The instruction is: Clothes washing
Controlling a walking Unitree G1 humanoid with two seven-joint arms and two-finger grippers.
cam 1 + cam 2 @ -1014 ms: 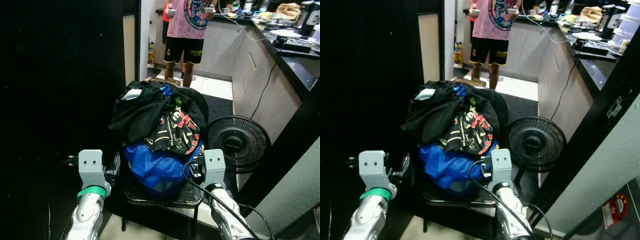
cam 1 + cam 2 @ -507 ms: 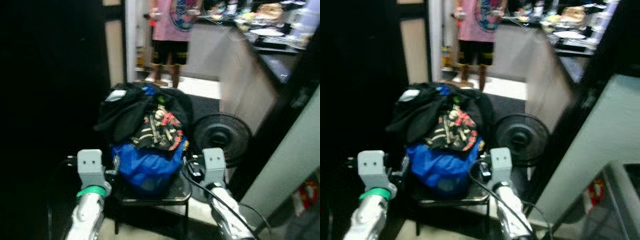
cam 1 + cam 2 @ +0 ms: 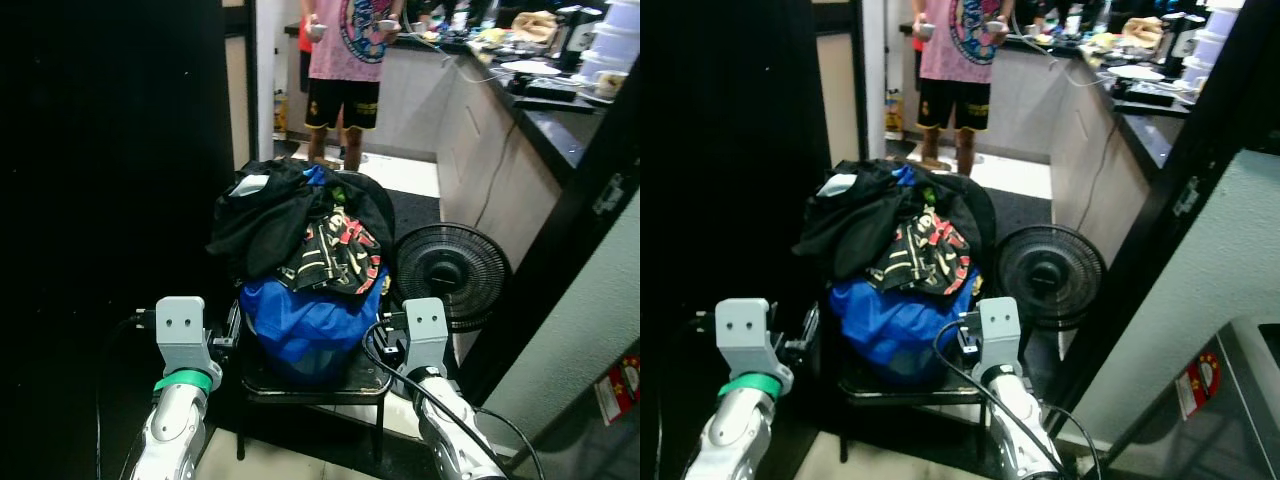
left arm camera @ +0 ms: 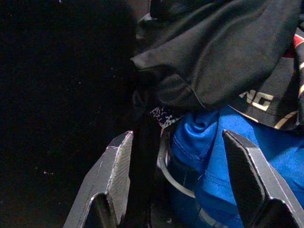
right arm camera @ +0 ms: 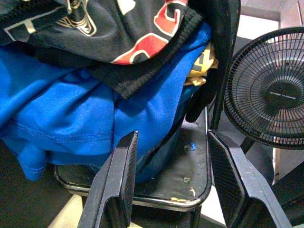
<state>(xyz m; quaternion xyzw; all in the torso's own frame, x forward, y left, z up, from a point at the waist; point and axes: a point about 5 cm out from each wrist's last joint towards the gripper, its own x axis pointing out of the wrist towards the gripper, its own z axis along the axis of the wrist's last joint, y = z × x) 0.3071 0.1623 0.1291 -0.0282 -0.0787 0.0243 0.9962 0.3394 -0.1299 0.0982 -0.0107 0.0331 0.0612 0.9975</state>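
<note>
Both end effectors, left [image 4: 173, 190] and right [image 5: 171, 183], hang with fingers apart and empty at either side of the laundry pile [image 3: 305, 250] on the chair [image 3: 365, 380]; collecting is just starting, so closing inward comes next.

**Silver arms, grey wrist blocks, black fingers**

Both arms are silver tubes ending in boxy light-grey wrist housings, each with two small dark screw holes on its face. The left arm [image 3: 178, 425] wears a bright green band just below its housing. A black cable loops along the right arm [image 3: 445, 430] beneath its housing. Each end effector, left end effector [image 4: 178, 185] and right end effector [image 5: 171, 178], has two long black fingers [image 5: 121, 175] with finely ribbed inner faces.
</note>
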